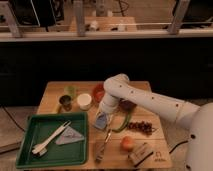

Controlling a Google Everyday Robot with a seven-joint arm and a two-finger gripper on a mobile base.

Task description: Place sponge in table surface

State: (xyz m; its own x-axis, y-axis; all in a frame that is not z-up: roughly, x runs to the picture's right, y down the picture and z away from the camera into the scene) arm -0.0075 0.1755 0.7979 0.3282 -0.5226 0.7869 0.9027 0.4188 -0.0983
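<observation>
Reaching down from the right, white robot arm [145, 102] ends over the middle of the light-brown wooden plank tabletop [52, 101]. Gripper [104, 113] pointed downward, low above the wood. Whether it is clenched or released: cannot tell.

Small blue rectangular sponge with paler whitish face [101, 121] directly under the gripper's tip, at or against it. Appears tilted. Cannot tell whether it lies flat on the tabletop or is carried just off it. It is just right of the green tray's upper right corner, outside the tray.

Green rectangular plastic tray [50, 158] at front left of the table. Inside: white long-handled utensils [50, 138] lying diagonally, and a grey triangular cloth [70, 135] beside them toward the right.

Behind the gripper, in a cluster: pale green cup [70, 90], dark metal cup [65, 103], white round bowl [84, 101], red bowl [98, 93] partly hidden by the arm. Contents not visible.

Right and front of the sponge: curved green vegetable [122, 123], dark bunch of grapes [143, 127], orange round fruit [127, 143], tan-brown block [141, 153], metal utensil [103, 144] lying on the wood.
</observation>
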